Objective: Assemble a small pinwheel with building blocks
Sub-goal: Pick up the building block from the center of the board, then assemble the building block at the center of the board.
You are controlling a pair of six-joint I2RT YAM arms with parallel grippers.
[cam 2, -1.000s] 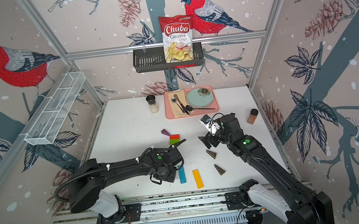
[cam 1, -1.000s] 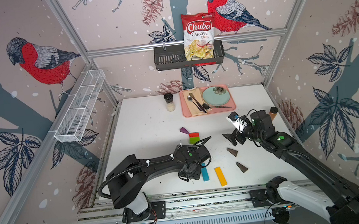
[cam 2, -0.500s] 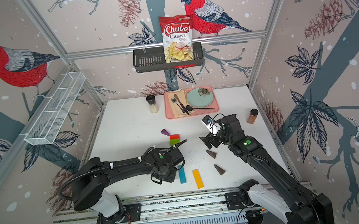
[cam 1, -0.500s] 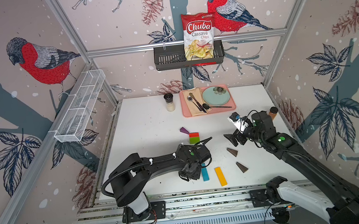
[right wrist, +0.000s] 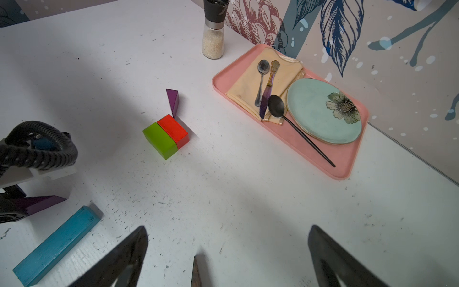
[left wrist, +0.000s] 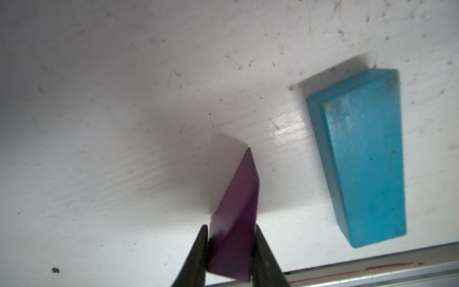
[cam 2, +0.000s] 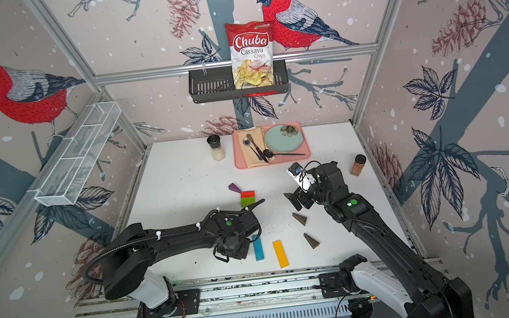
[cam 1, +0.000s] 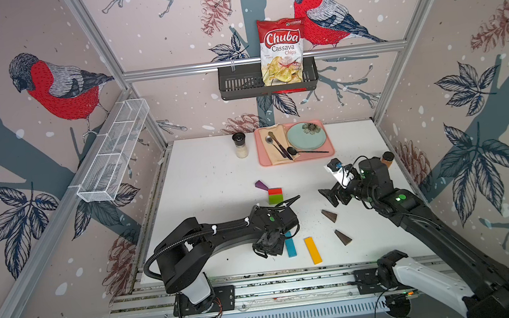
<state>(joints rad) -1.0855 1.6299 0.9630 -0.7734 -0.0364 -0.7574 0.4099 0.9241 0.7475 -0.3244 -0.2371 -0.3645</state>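
Note:
My left gripper (left wrist: 230,227) is shut on a purple wedge (left wrist: 243,188), low over the table's front, right beside the blue bar (left wrist: 360,159). In both top views the left wrist (cam 1: 268,245) hides that wedge. The yellow bar (cam 1: 312,250) lies right of the blue bar (cam 1: 290,244). Two brown wedges (cam 1: 330,215) (cam 1: 343,237) lie further right. Mid-table, a red brick (cam 1: 275,191) and a green brick (cam 1: 275,198) sit together, with another purple wedge (cam 1: 260,185) at the red brick's far left corner. My right gripper (right wrist: 227,238) is open, hovering above a brown wedge (right wrist: 196,270).
At the back stand a pink tray (cam 1: 263,162) holding a plate and cutlery, and a salt grinder (cam 1: 240,145). A spice jar (cam 2: 358,165) stands at the right edge. A wire basket (cam 1: 111,155) hangs on the left wall and a black basket with a chip bag (cam 1: 282,50) on the back wall.
The left gripper's jaws have closed onto the purple wedge beside the blue bar. The right arm has barely moved and stays open.

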